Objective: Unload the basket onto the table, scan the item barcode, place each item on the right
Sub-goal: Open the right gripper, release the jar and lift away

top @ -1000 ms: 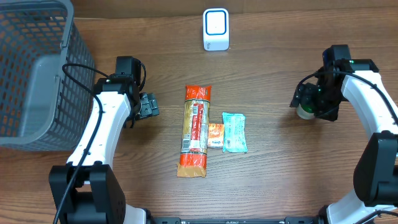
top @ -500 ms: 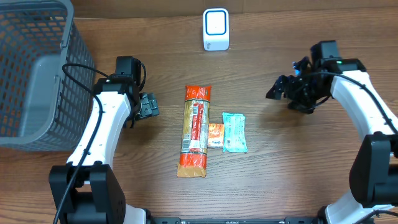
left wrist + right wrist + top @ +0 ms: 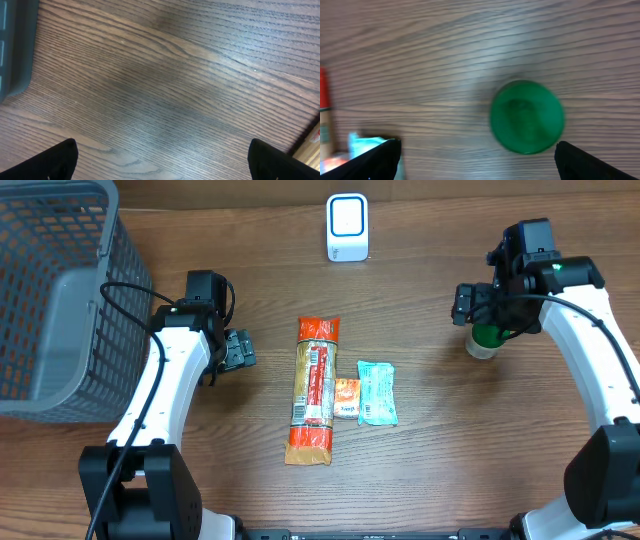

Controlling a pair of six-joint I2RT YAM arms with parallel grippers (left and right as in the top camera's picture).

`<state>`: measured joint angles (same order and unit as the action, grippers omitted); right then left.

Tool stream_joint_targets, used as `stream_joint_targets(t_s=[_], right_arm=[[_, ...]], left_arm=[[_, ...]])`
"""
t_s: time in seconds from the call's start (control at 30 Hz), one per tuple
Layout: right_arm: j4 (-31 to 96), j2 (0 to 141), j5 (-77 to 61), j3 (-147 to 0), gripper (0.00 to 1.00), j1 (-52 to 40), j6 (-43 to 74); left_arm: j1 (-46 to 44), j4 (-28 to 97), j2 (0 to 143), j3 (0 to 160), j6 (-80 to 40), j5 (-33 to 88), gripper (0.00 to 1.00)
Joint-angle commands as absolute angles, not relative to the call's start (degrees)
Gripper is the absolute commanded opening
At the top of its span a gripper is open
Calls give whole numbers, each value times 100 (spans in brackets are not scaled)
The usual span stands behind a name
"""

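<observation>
Lying mid-table: a long pack (image 3: 313, 390), orange at both ends, with a small packet (image 3: 347, 397) touching its right side and a teal packet (image 3: 377, 393) touching that one. All three lie flat on the table (image 3: 450, 465).
Scanner: you will find the white scanner (image 3: 347, 227) standing at the far edge, in line with the long pack and well apart from it.
Bottle: the bottle (image 3: 485, 343) stands upright on the right part of the table, green cap up. It is well apart from the teal packet and from the scanner.
Right tool: your right tool (image 3: 478, 310) hangs over the bottle, a little to its far side as the overhead shows it. It is released, jaws wide, holding nothing.
Right wrist view: the cap (image 3: 526, 123) shows as a full green round, somewhat blurred. The fingertips (image 3: 375, 159) sit in the bottom corners, far apart, and neither touches it. The teal packet and the red end of the long pack peek in at the left edge.
Left tool: your left tool (image 3: 242, 350) is released too, jaws wide and empty. It sits over bare wood, left of the long pack and apart from it.
Left wrist view: the fingertips (image 3: 52, 159) sit in the bottom corners with only wood grain between them. A corner of the long pack shows at the right edge, and a grey edge of the basket at the left.
Basket: the grey mesh basket (image 3: 125, 260) fills the far left corner, just beside your left arm.
</observation>
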<state>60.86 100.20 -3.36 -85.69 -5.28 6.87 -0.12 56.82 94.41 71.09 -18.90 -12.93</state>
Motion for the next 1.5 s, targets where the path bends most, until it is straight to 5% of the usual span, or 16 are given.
stream_joint_targets(t_s=[0.0,0.73,0.87,1.03,1.47], right_arm=[[6007,10339,405,-8541,100,-508,397],[5282,10687,716,-7915,100,-502,141],[5057,10687,895,-7701,91,-502,143],[5214,10687,908,-7688,68,-497,174],[5979,10685,934,-7688,68,-38,1525]], left_arm=[[-1,5671,9376,7172,-1822,-1391,100],[-1,5669,9376,7172,-1822,-1391,100],[-1,5671,9376,7172,-1822,-1391,100],[-1,5671,9376,7172,-1822,-1391,100],[-1,5671,9376,7172,-1822,-1391,100]])
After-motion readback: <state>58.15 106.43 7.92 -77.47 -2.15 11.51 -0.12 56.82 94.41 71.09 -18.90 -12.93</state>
